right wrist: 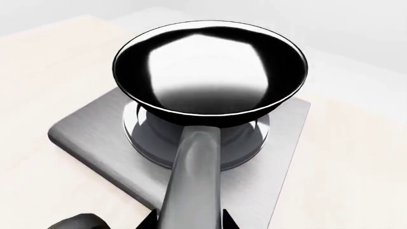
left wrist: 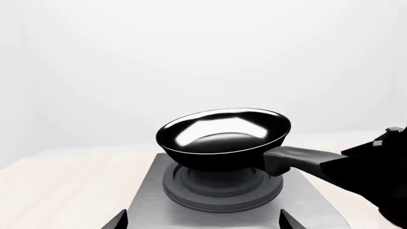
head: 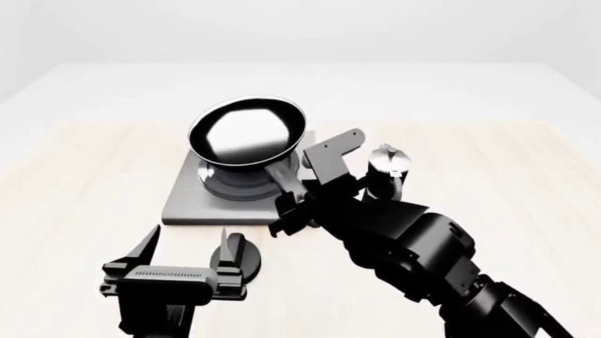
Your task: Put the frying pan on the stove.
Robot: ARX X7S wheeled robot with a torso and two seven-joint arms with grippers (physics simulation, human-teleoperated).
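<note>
The glossy black frying pan is over the dark rings of the grey stove, slightly tilted; I cannot tell whether its base rests on them. Its long handle runs back into my right gripper, whose fingers press on both sides of it. In the left wrist view the frying pan stands above the stove, with the right gripper's dark body holding the handle. My left gripper is open and holds nothing, just in front of the stove's near edge; its fingertips frame the plate.
A black-and-silver moka pot stands right of the stove, close behind my right arm. A small black round knob sits on the wooden table beside my left gripper's right finger.
</note>
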